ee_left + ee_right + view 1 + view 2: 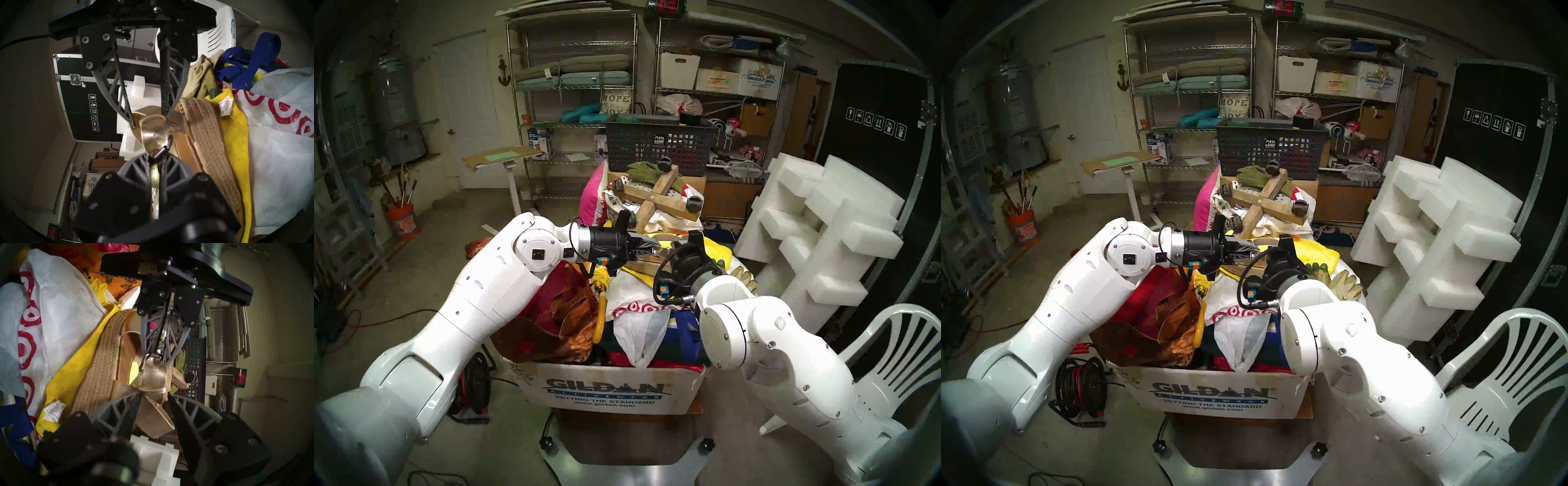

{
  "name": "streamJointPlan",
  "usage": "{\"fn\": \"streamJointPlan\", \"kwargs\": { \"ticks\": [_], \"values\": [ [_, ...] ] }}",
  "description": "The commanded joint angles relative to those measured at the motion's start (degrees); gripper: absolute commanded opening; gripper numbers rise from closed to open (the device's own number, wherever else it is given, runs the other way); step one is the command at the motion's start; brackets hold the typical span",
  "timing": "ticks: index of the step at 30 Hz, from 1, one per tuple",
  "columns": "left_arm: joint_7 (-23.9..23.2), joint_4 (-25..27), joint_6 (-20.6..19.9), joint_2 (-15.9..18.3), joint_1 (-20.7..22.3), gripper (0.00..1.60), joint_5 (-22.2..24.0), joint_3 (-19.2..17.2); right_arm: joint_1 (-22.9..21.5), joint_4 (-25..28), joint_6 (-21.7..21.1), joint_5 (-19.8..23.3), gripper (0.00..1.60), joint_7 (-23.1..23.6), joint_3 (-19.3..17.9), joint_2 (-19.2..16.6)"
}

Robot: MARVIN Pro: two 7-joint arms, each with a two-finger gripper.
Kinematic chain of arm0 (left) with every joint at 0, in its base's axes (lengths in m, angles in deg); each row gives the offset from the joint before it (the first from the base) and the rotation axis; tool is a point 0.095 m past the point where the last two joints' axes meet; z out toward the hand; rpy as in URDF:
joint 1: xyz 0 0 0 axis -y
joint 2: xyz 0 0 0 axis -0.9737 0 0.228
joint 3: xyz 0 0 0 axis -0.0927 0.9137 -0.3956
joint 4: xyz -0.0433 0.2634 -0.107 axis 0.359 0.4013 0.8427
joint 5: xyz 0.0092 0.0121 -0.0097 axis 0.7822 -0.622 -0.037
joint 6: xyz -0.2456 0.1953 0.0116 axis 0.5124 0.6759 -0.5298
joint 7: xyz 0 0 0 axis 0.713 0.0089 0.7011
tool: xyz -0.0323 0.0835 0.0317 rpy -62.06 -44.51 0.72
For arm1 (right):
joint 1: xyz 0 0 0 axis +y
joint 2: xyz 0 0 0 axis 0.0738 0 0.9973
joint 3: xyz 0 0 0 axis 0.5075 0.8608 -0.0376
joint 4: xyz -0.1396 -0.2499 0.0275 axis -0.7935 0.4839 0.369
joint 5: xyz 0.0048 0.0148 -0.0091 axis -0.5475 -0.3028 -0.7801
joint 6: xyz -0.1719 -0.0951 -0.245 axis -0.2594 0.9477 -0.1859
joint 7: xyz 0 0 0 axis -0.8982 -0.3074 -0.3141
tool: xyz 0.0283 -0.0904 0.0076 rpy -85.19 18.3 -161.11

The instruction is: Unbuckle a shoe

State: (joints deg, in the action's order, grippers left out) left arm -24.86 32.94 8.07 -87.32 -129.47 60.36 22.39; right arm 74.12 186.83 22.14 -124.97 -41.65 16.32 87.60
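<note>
Shoe [202, 135], a tan rope-soled wedge sandal, lies on its side on a yellow cloth [232, 144] atop the heaped cardboard box [609, 390], directly between the two pincers. Left pincer [157, 157] is nearly shut, pinching the dark buckle [163, 149] of the thin ankle strap [153, 118] at its fingertips. Right pincer [154, 397] faces it, part open, one finger against the metallic heel strap [153, 377] and the other clear, while a red-ringed plastic bag [42, 319] lies on the near side of the cloth.
</note>
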Motion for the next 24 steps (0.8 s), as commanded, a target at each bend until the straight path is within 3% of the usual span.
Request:
{"fn": "streamJointPlan", "kwargs": {
  "ticks": [1, 5, 7, 10, 13, 24],
  "values": [
    [0.3, 0.7, 0.0, -0.2, 1.3, 0.00, 0.3, -0.8, -0.7, 1.7, 0.7, 0.1, 0.90, -0.5, 0.4, 0.5],
    [0.2, 0.9, 0.1, -0.1, 1.2, 0.00, 0.4, -0.8, -0.9, 1.8, 1.2, 0.3, 1.01, -0.4, 0.6, 0.5],
    [0.2, 1.1, 0.0, -0.1, 1.1, 0.00, 0.4, -0.8, -1.0, 1.9, 1.4, 0.3, 1.22, -0.2, 0.6, 0.4],
    [0.2, 1.3, 0.0, 0.0, 0.9, 0.00, 0.4, -0.8, -0.9, 2.1, 1.6, 0.4, 1.29, 0.1, 0.7, 0.3],
    [0.2, 1.5, -0.1, 0.0, 0.9, 0.00, 0.5, -0.8, -0.9, 2.2, 1.6, 0.3, 1.27, 0.1, 0.8, 0.3],
    [0.2, 2.4, -0.2, 0.4, 0.4, 0.00, 0.6, -0.9, -1.2, 1.3, 0.7, -1.2, 0.90, 0.3, 1.5, 1.4]
  ]
}}
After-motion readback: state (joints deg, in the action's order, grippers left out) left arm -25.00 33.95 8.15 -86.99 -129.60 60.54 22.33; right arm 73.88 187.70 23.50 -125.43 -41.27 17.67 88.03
